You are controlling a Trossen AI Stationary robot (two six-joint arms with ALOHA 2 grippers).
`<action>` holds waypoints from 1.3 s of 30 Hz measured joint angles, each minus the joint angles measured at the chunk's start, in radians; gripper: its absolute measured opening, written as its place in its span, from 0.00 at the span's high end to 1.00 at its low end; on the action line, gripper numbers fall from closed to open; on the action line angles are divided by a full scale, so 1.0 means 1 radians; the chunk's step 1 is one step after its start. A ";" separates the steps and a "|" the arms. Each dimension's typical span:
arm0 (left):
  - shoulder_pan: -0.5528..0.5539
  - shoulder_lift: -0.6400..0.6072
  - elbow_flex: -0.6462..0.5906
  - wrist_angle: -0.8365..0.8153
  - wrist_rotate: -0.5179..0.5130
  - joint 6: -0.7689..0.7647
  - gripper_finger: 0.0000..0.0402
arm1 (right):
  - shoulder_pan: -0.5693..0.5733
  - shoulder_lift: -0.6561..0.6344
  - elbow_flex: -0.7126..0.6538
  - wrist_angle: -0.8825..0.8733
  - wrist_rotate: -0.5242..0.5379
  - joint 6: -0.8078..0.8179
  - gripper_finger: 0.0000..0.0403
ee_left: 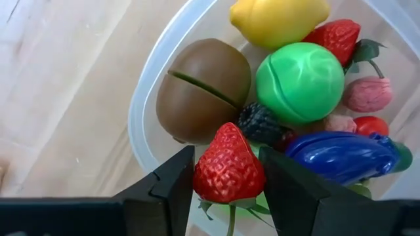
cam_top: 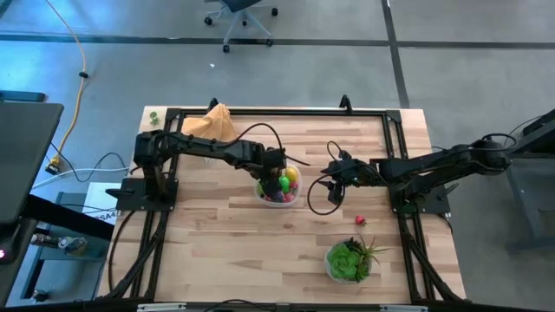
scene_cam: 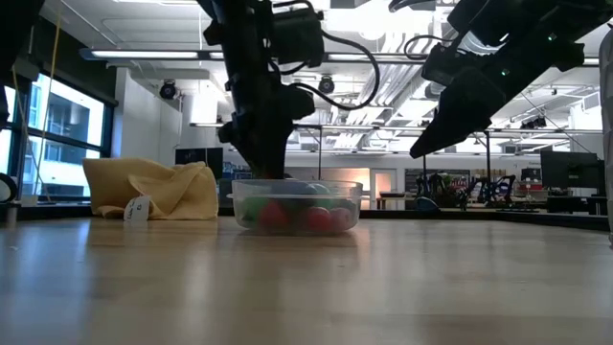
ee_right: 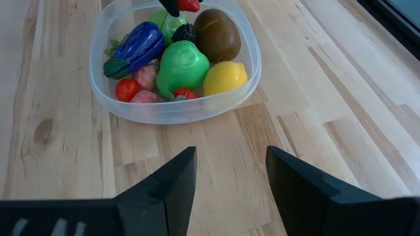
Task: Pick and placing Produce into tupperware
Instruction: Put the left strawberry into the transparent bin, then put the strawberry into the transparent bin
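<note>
The left gripper (ee_left: pixel 226 180), closed on a strawberry (ee_left: pixel 228 169), hangs over the full tupperware (ee_right: pixel 172 113) at mid-surface — on release the berry may roll off the heap — while the right gripper (ee_right: pixel 230 180) waits open beside.

Round clear plastic tupperware (cam_top: pixel 279 192) nearly full, left gripper (cam_top: pixel 276 181) above it blocks entry; bare wooden table (cam_top: pixel 225 251) around; leafy green plant (cam_top: pixel 351 258) well apart.

Left arm reaches from the table's left edge toward its centre, left gripper (ee_left: pixel 228 176) pointed down, fingers (ee_left: pixel 172 185) clamped on a strawberry (ee_left: pixel 228 167). Right arm extends from the right edge; right gripper (ee_right: pixel 230 180) raised, jaws apart, empty
</note>
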 joint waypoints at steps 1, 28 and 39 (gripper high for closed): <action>0.000 0.000 0.000 -0.002 0.000 0.002 0.61 | 0.000 0.000 0.000 0.000 0.000 0.000 0.56; 0.000 0.000 0.137 -0.157 -0.001 0.149 0.45 | 0.000 0.000 0.000 0.000 0.000 0.000 0.56; -0.001 -0.001 0.426 -0.500 -0.001 0.536 0.53 | 0.000 0.000 -0.001 0.000 0.000 0.000 0.56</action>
